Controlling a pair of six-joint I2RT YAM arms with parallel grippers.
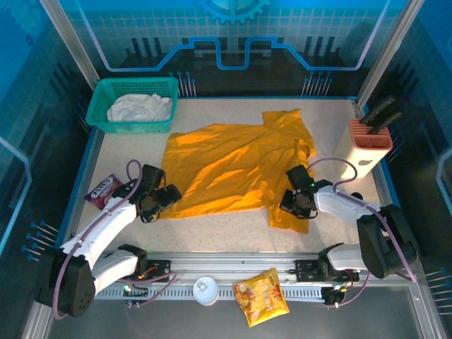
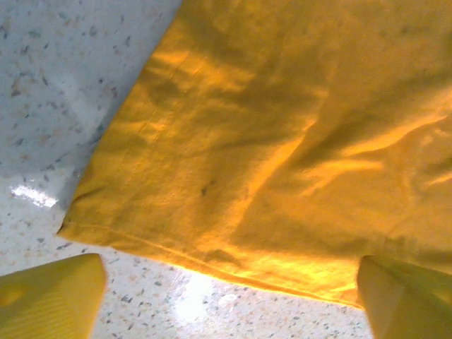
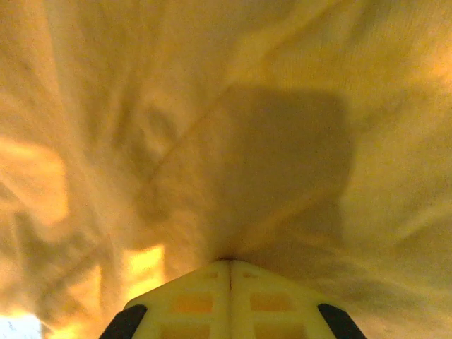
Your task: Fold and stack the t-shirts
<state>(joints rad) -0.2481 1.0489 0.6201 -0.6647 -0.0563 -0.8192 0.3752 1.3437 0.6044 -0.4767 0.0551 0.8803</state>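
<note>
Pinching mustard t-shirt [image 1: 226, 166], R end effector [image 3: 229, 262] | pinched bit hidden

Mustard t-shirt [image 1: 226, 166], off-white t-shirt [image 1: 139, 108], teal basket [image 1: 131, 127], speckled table [image 1: 212, 226]

Both arms carry white shell links and black joint housings. The left arm [image 1: 106, 229] and right arm [image 1: 346, 205] bend at large black drum elbows. A mauve cable [image 1: 131, 169] loops along each arm beyond the rail.

The left hand [image 1: 168, 196] has a black body and plain pale-yellow fingers [image 2: 49, 300]. The right hand [image 1: 296, 206] has a black body and pale-yellow fingers [image 3: 191, 300] with recessed rectangular pockets and black corner pieces.
</note>
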